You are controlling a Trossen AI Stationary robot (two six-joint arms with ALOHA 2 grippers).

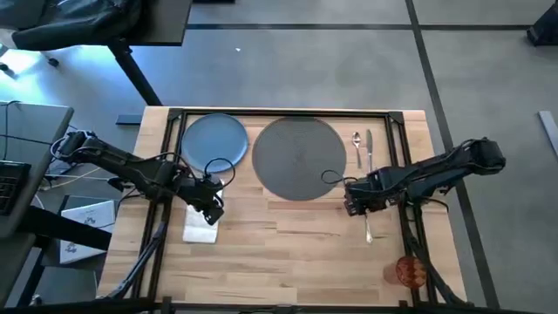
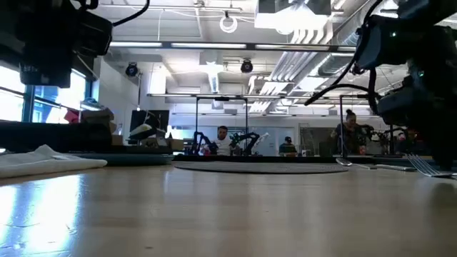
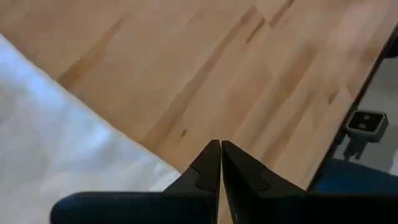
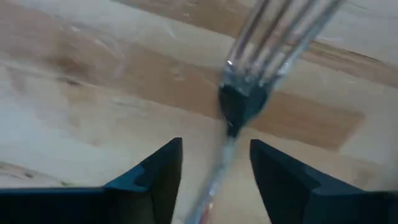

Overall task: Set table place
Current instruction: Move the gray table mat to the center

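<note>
The pale wood counter (image 1: 288,253) carries one mat (image 1: 298,159), plate (image 1: 214,139), napkin (image 1: 200,225), fork (image 4: 261,56), knife (image 1: 370,148), spoon (image 1: 357,146), cup (image 1: 410,271); left hand (image 3: 221,163) closed, right hand (image 4: 214,168) open astride the fork.

The left arm reaches in from nine o'clock toward the table's middle, its left gripper (image 3: 221,163) low with fingertips pressed together. The right arm comes in from three o'clock, bent at the elbow, its right gripper (image 4: 214,165) pointing downward, fingers (image 4: 158,171) spread apart.
</note>
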